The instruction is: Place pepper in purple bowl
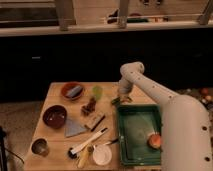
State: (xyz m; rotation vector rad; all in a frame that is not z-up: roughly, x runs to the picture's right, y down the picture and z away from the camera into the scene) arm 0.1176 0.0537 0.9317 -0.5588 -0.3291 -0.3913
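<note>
The purple bowl [54,115] is a dark maroon bowl at the left of the wooden table [55,92], and nothing shows inside it. My gripper [121,98] hangs from the white arm [150,92] and is low over the table's far right part, just behind the green tray. A small dark green shape [115,101] lies at its tip and looks like the pepper. I cannot tell whether the gripper touches or holds it. The bowl is far to the gripper's left and nearer the front.
An orange-red bowl [72,90] and a pale green cup [97,91] stand at the back. A brown item [90,106], a block [95,120], a grey cloth [75,128], utensils [90,140] and a white cup [102,155] fill the middle. A metal cup [40,146] is front left. The green tray [140,132] holds an orange item [155,141].
</note>
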